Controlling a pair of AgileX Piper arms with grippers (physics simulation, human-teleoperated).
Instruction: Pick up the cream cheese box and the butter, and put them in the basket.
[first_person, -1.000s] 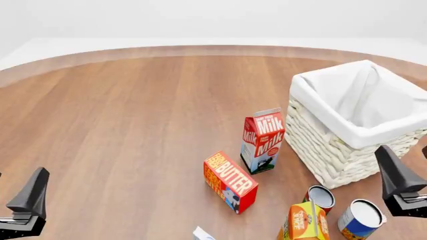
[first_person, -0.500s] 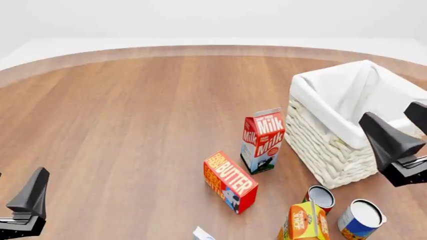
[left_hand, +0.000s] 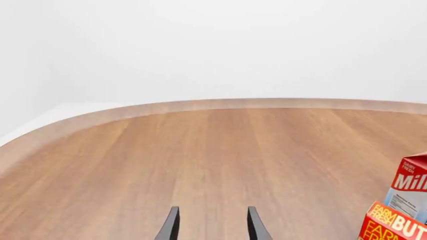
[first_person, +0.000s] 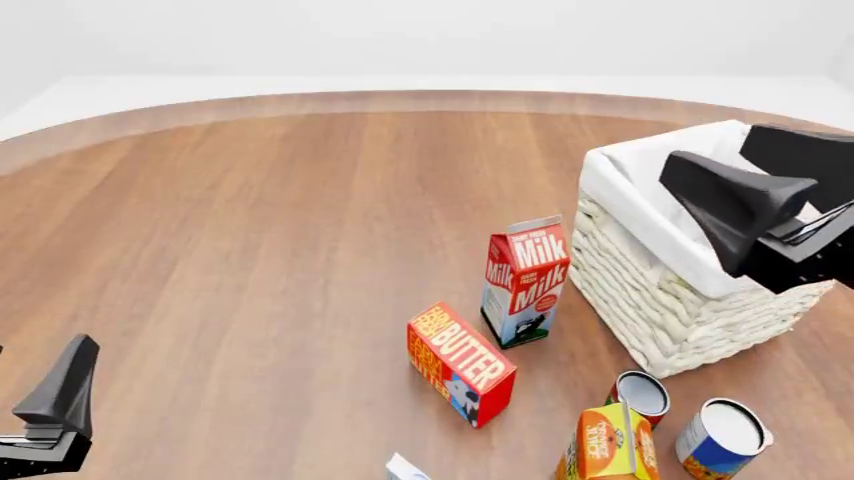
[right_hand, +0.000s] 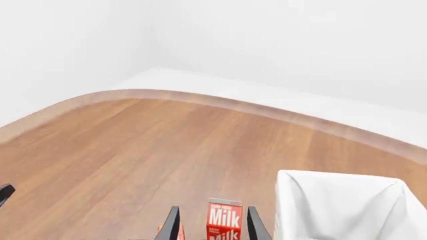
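Butter (first_person: 461, 363) left of right hand (first_person: 763, 205)

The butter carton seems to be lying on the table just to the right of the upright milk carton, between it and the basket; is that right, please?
Not quite. The front view shows the butter carton lying to the left of and nearer than the upright milk carton, not between it and the basket. The rest holds.

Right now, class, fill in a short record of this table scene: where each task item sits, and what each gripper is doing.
butter: lying on the table, in front of the milk carton
cream cheese box: only a corner shows at the front view's lower edge
basket: right side, nothing seen inside
left gripper: open, empty
right gripper: open, empty, raised at the basket
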